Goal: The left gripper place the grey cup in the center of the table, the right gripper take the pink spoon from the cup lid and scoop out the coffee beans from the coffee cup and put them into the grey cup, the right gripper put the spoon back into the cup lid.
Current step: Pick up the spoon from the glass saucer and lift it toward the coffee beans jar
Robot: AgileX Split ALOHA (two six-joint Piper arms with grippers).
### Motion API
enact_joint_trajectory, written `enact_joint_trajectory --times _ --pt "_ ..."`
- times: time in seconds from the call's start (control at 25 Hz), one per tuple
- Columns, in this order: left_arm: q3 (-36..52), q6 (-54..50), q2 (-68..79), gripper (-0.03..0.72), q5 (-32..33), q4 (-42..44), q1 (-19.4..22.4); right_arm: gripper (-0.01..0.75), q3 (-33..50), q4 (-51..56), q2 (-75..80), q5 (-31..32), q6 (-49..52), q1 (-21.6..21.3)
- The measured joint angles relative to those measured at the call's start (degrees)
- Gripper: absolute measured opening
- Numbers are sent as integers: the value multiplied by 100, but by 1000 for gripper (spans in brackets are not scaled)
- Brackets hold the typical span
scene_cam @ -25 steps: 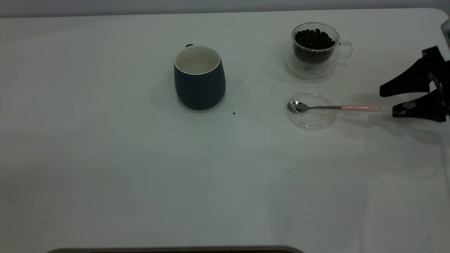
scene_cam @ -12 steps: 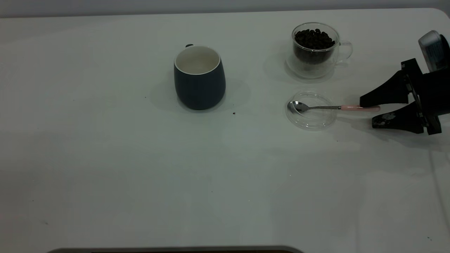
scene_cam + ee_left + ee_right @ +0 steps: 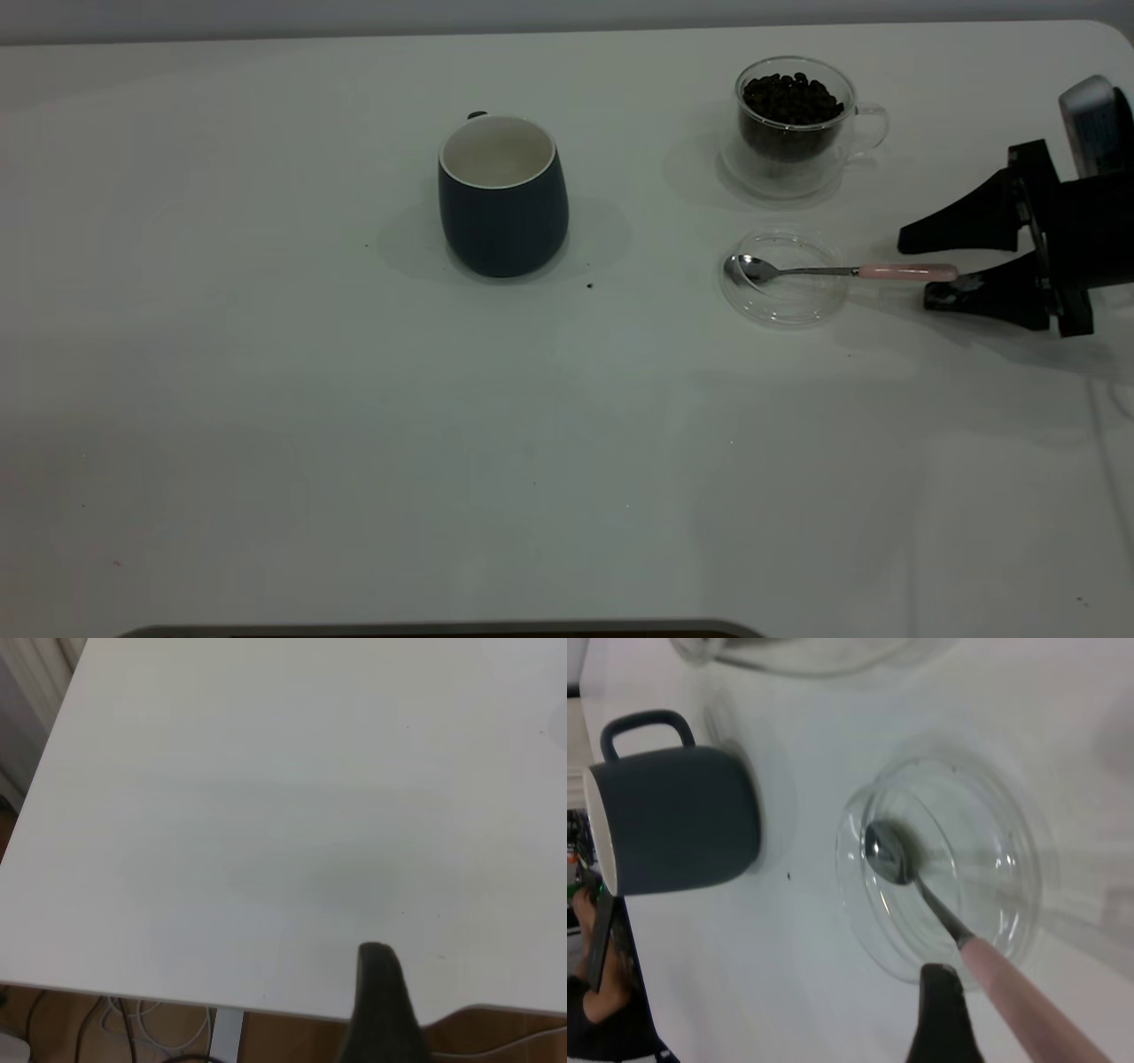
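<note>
The slim metal spoon with a pink handle [image 3: 905,272] is seen resting across the clear glass cup lid [image 3: 784,301] on the white worktop [image 3: 567,443], its handle tip flanked, untouched, by the spread fingers of the right gripper [image 3: 921,269]. The dark grey ceramic cup [image 3: 502,199] stands mid-table; the left gripper is open.

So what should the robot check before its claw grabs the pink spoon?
1. Grey cup stands upright mid-table, empty: ok.
2. Pink spoon lies with its bowl in the glass cup lid, handle toward the right claw: ok.
3. Right claw open, fingers either side of the handle's end: ok.
4. Fingers level with the handle: cannot tell.
5. Coffee cup holds coffee beans: ok.
6. Left claw away from the cups: ok.
</note>
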Motion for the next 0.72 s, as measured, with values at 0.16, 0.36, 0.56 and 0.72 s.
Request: enact_joint_trajectory --times 0.16,0.36,0.56,0.72 --pt "0 0 0 586 0 0 0 579 0 49 61 69 -28 123" --pt "0 0 0 586 0 0 0 560 0 165 71 105 -61 138" --pt "0 0 0 586 0 0 0 435 0 156 71 122 -79 146" --pt "0 5 0 586 0 0 0 293 0 80 71 122 -161 220"
